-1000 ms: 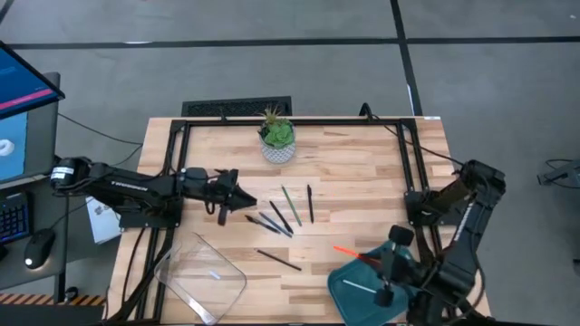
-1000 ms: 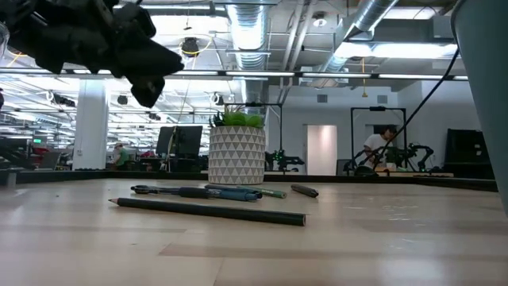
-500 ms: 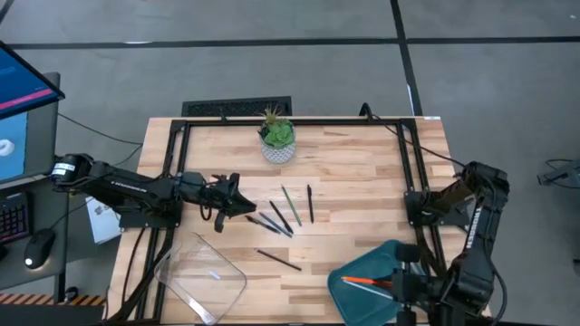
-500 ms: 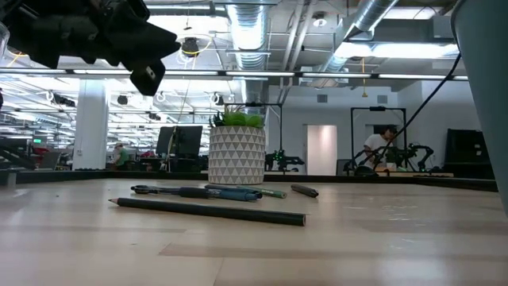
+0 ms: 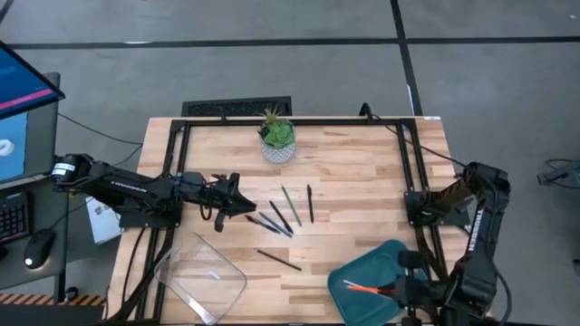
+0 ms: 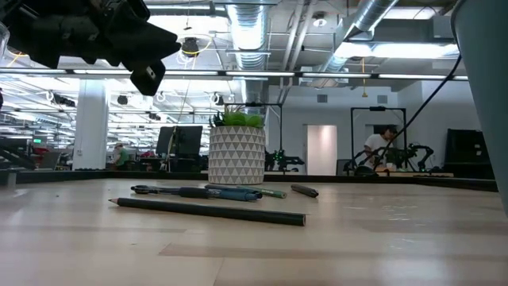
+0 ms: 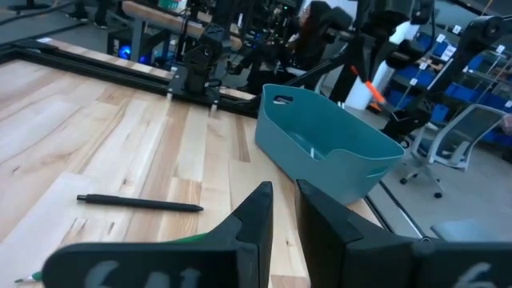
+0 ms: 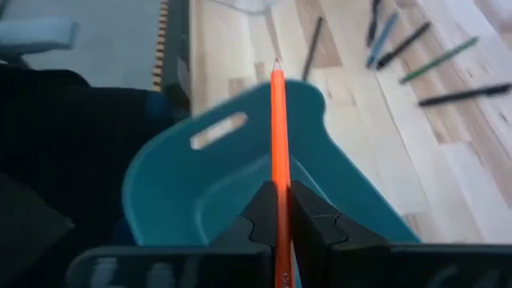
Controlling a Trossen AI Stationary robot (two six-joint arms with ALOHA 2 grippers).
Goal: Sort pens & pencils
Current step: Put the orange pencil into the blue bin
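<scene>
- Right gripper (image 8: pixel 280 210) was clenched on the orange-red pencil (image 8: pixel 278 152), poised over the teal bin (image 5: pixel 358 272) at the table's near right corner, with the pencil's tip over the inside of the bin
- Release looked like the step in hand, so the sensible thing was to bring the pencil down inside the walls and lay it along the bin's length before letting go, or the tip could catch the rim and tip out onto the table (image 5: pixel 362 172)
- Left gripper (image 5: pixel 237 203) hung above the table's left side, just beside the cluster of dark pens (image 5: pixel 270 222); its fingers (image 7: pixel 254 214) stood a little apart with nothing between them
- Green pencil (image 5: pixel 290 206) and a short dark pen (image 5: pixel 310 203) lay to the right of that cluster, and one black pencil (image 5: pixel 278 260) lay alone nearer, beside the clear tray (image 5: pixel 201 276)
- Compared with a second earlier, the right arm had swung back towards the near edge, carrying the orange-red pencil from beside the bin to over it; the left gripper had barely moved, and the loose pens lay as they had
</scene>
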